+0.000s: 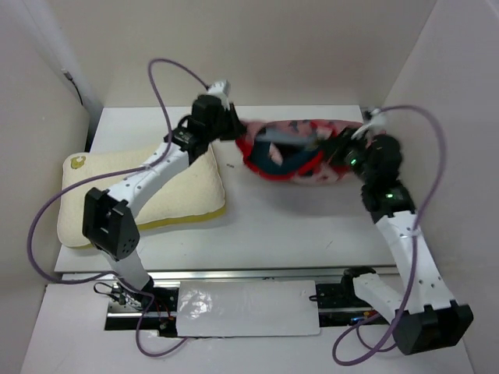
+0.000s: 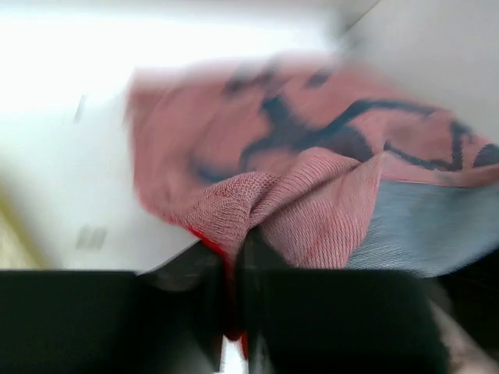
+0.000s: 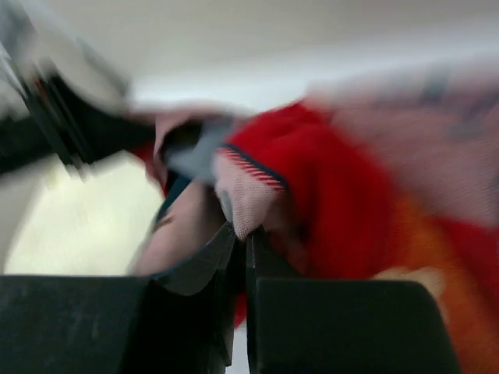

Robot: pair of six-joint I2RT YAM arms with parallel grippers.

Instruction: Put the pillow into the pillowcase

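Observation:
The red pillowcase (image 1: 292, 152) hangs bunched between both arms above the back of the table, its dull pink inside with dark blue marks (image 2: 312, 148) showing. My left gripper (image 1: 234, 128) is shut on its left edge, the cloth pinched between the fingers (image 2: 234, 257). My right gripper (image 1: 339, 152) is shut on the right part of its hem (image 3: 245, 206). The cream-white pillow (image 1: 132, 195) lies flat at the left of the table under my left arm, a small yellow mark (image 1: 78, 163) at its far left corner.
Cream walls close in the table (image 1: 312, 226) at the back, left and right. A white sheet (image 1: 245, 308) lies on the rail between the arm bases at the near edge. Purple cables loop off both arms.

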